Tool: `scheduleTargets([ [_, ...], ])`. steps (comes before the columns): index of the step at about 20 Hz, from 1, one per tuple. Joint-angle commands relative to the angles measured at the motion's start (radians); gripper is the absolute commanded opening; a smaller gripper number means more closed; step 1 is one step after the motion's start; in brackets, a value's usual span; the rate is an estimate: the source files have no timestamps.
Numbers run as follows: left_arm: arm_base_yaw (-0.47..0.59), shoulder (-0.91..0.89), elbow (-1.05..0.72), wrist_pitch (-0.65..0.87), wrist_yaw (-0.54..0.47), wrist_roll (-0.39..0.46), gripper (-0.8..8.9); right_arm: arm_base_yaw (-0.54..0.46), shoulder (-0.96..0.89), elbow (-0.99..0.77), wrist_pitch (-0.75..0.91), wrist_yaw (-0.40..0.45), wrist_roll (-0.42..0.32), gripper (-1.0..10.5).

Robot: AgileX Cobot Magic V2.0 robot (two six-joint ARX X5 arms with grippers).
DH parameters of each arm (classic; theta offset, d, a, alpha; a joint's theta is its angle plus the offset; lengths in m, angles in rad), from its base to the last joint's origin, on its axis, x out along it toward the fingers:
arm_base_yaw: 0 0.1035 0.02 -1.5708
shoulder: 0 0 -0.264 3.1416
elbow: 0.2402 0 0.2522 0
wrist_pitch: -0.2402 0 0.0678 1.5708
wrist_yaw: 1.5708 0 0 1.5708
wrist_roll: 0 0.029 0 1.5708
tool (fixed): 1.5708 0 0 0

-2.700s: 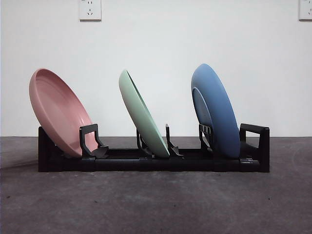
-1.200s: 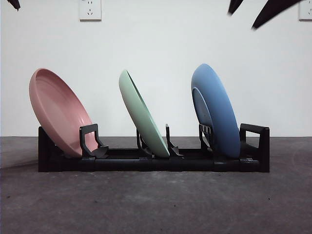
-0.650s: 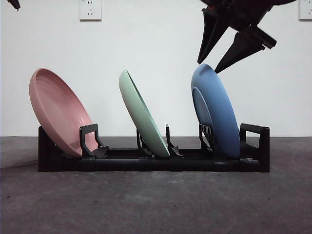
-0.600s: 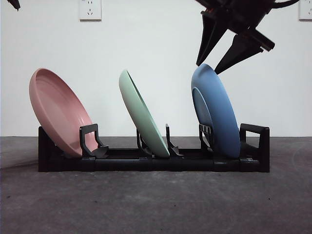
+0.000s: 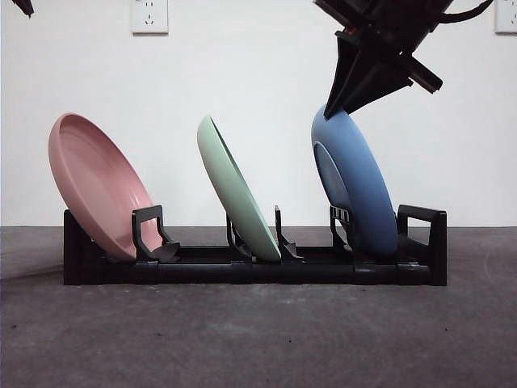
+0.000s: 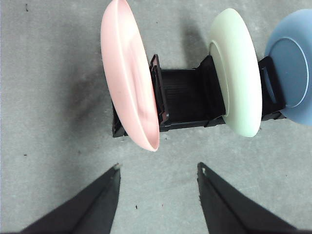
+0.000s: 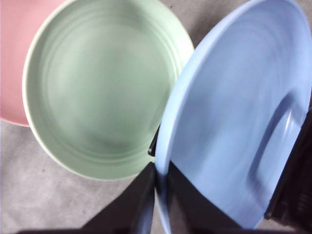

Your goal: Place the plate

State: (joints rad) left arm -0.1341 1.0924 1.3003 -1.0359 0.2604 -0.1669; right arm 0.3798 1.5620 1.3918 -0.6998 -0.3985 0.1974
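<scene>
A black dish rack (image 5: 242, 271) holds three plates standing on edge: a pink plate (image 5: 97, 186) on the left, a green plate (image 5: 236, 190) in the middle and a blue plate (image 5: 355, 190) on the right. My right gripper (image 5: 333, 111) has come down from above and is shut on the blue plate's top rim. In the right wrist view its jaws (image 7: 161, 168) pinch the rim of the blue plate (image 7: 234, 122), beside the green plate (image 7: 107, 92). My left gripper (image 6: 158, 168) is open and empty, high above the rack (image 6: 183, 97) near the pink plate (image 6: 129, 83).
The rack stands on a dark grey table (image 5: 258, 339) before a white wall with two sockets (image 5: 149, 14). A black tip of the left arm (image 5: 23, 6) shows at the top left corner. The green plate (image 6: 236, 73) and blue plate (image 6: 292, 68) also show in the left wrist view.
The right gripper came down from the top right, straddled the blue plate's top rim with open jaws, then shut on it. The plate's top has shifted slightly left.
</scene>
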Motion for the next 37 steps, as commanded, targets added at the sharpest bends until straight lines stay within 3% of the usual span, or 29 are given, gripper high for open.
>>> scheduleTargets([
  [1, -0.002, 0.010, 0.024, 0.011, -0.002, 0.017, 2.50, 0.004, -0.046, 0.024, -0.010, -0.032, 0.034, 0.1],
  [9, -0.002, 0.010, 0.024, 0.010, -0.002, 0.017, 2.50, 0.021, -0.294, 0.024, -0.095, -0.128, 0.013, 0.1],
  [13, -0.002, 0.010, 0.024, 0.010, -0.002, 0.017, 2.50, 0.077, -0.418, -0.015, -0.062, -0.125, -0.015, 0.1],
  [21, -0.002, 0.010, 0.024, 0.003, -0.002, 0.018, 2.50, 0.171, -0.763, -0.409, 0.221, -0.120, -0.013, 0.1],
  [24, -0.002, 0.010, 0.024, 0.003, -0.002, 0.017, 2.50, 0.222, -0.862, -0.554, 0.274, -0.121, 0.000, 0.1],
  [28, -0.002, 0.010, 0.024, 0.003, -0.002, 0.018, 2.50, 0.354, -0.910, -0.680, 0.267, -0.124, -0.050, 0.1],
  [30, -0.002, 0.010, 0.024, 0.003, -0.002, 0.017, 2.50, 0.442, -0.889, -0.712, 0.237, -0.073, -0.110, 0.1],
  [35, -0.002, 0.010, 0.024, 0.003, -0.002, 0.017, 2.50, 0.690, -0.721, -0.715, 0.197, 0.191, -0.248, 0.1],
  [37, -0.002, 0.010, 0.024, 0.003, -0.002, 0.017, 2.50, 0.746, -0.639, -0.715, 0.214, 0.256, -0.278, 0.1],
])
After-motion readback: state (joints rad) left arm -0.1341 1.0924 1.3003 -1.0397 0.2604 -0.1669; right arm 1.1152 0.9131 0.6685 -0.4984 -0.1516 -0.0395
